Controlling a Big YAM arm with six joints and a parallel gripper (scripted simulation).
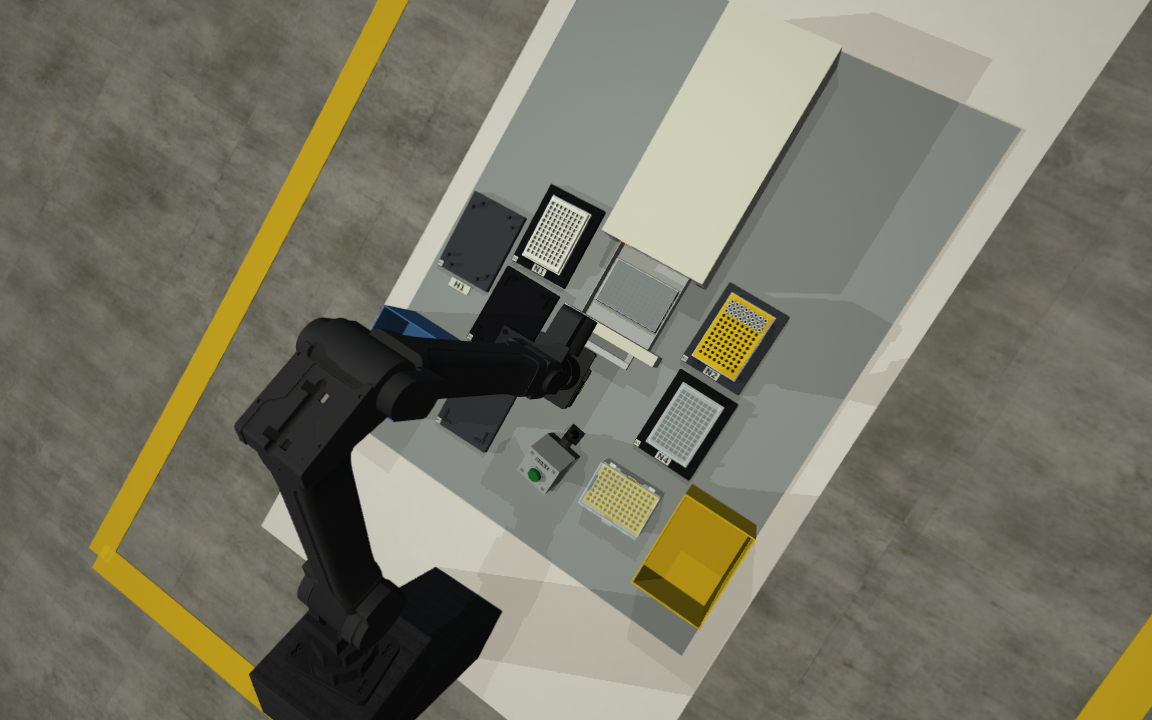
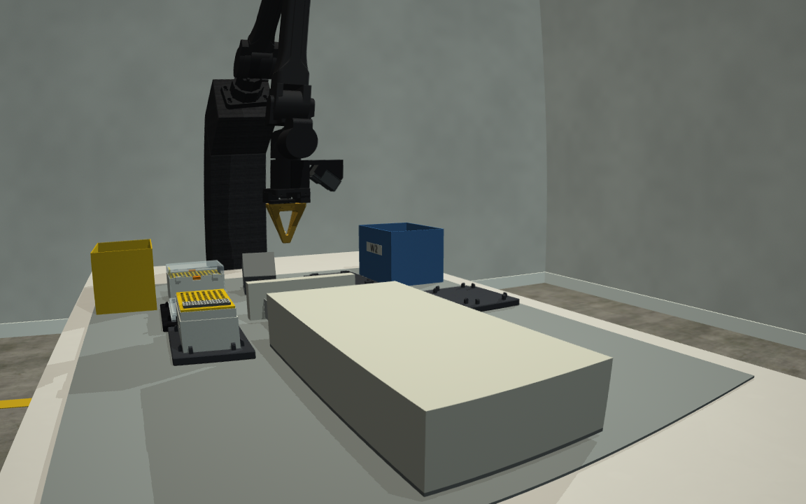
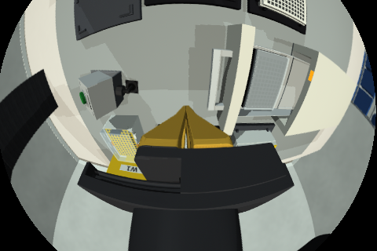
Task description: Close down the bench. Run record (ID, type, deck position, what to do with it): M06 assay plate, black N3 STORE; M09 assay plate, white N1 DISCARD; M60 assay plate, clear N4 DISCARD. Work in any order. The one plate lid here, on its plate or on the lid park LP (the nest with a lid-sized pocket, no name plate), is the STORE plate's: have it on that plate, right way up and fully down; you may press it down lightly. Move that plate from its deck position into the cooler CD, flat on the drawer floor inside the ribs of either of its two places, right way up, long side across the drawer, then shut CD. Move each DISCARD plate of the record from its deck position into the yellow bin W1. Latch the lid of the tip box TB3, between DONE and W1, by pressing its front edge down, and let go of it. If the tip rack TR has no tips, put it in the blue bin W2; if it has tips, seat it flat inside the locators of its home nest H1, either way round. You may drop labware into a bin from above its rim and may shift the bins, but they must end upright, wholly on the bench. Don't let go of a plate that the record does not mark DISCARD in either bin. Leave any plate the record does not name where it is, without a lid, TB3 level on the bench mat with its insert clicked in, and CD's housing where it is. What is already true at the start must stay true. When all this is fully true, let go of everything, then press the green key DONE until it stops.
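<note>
My gripper (image 2: 285, 234) is shut and empty. It hangs well above the bench, just in front of the open drawer's front panel (image 1: 623, 346) of cooler CD (image 1: 723, 143), and shows in the wrist view (image 3: 184, 113) too. A lidded plate (image 1: 638, 291) lies flat in the drawer, also seen from the wrist (image 3: 267, 78). Nest N3 (image 1: 517, 304) is bare. The white plate (image 1: 553, 234) sits on N1 and the clear plate (image 1: 684, 424) on N4. The yellow tip rack (image 1: 732, 334) holds several tips at one end. Tip box TB3 (image 1: 620, 497) stands between the DONE key (image 1: 544, 463) and yellow bin W1 (image 1: 696, 555).
Blue bin W2 (image 2: 401, 252) stands at the bench edge beside my arm. Home nest H1 (image 1: 480, 241) is bare, next to N1. The lid park (image 3: 107, 2) is bare; my forearm covers part of it in the overhead view.
</note>
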